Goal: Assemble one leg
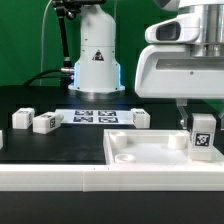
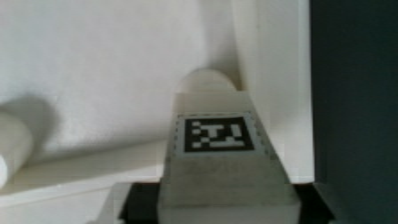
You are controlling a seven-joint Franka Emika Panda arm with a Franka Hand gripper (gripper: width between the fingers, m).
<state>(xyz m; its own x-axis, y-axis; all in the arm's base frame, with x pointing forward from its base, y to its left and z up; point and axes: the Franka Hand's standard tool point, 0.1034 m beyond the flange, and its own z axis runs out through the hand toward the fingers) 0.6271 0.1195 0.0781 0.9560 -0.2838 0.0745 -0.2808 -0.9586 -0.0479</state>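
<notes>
My gripper (image 1: 202, 122) is shut on a white leg (image 1: 203, 137) with a black-and-white tag on its face. It holds the leg upright over the large white square panel (image 1: 150, 152), near the panel's corner at the exterior view's right. In the wrist view the leg (image 2: 217, 135) runs from between my dark fingers (image 2: 146, 200) down to the panel (image 2: 107, 60), close to its edge. I cannot tell whether the leg's tip touches the panel. A round white stub (image 1: 178, 140) stands on the panel just beside the leg and also shows in the wrist view (image 2: 15, 140).
Three loose legs lie on the black table: two at the exterior view's left (image 1: 22, 118) (image 1: 46, 122) and one near the middle (image 1: 138, 118). The marker board (image 1: 95, 116) lies behind them. The robot base (image 1: 95, 60) stands at the back.
</notes>
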